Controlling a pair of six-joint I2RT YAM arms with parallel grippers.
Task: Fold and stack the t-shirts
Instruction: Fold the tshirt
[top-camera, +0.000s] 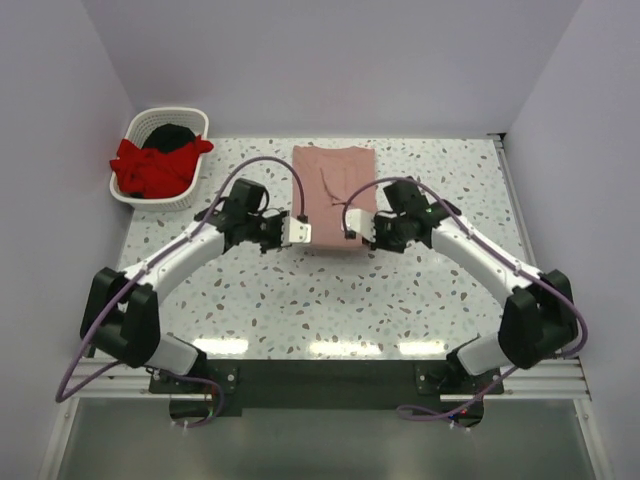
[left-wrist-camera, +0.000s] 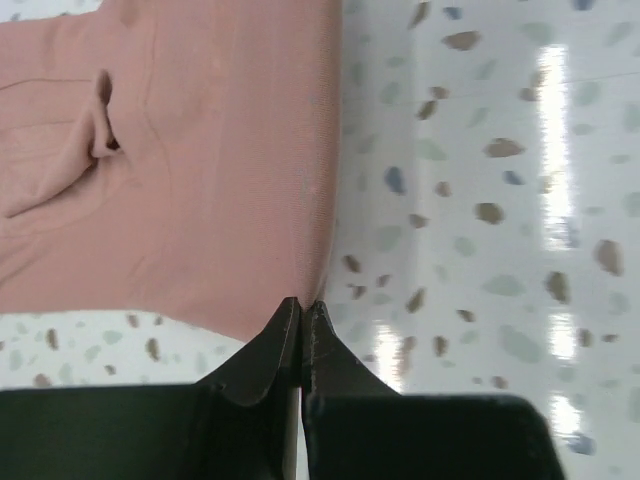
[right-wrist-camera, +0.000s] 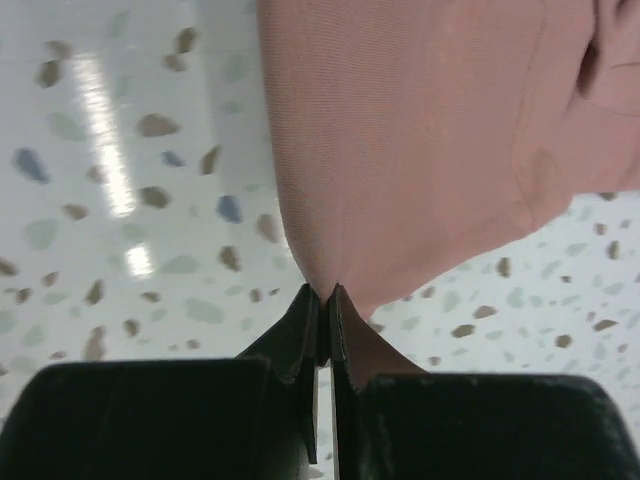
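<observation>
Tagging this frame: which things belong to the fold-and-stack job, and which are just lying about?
Job: pink shirt, red shirt, black shirt, left gripper, right gripper, both pinching the pink shirt's near corners.
Lying about: basket, table.

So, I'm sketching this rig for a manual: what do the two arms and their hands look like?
The left arm and right arm each have white shells, black joints and a looping purple cable. The left hand and right hand have white bodies and two black tapered fingers.
</observation>
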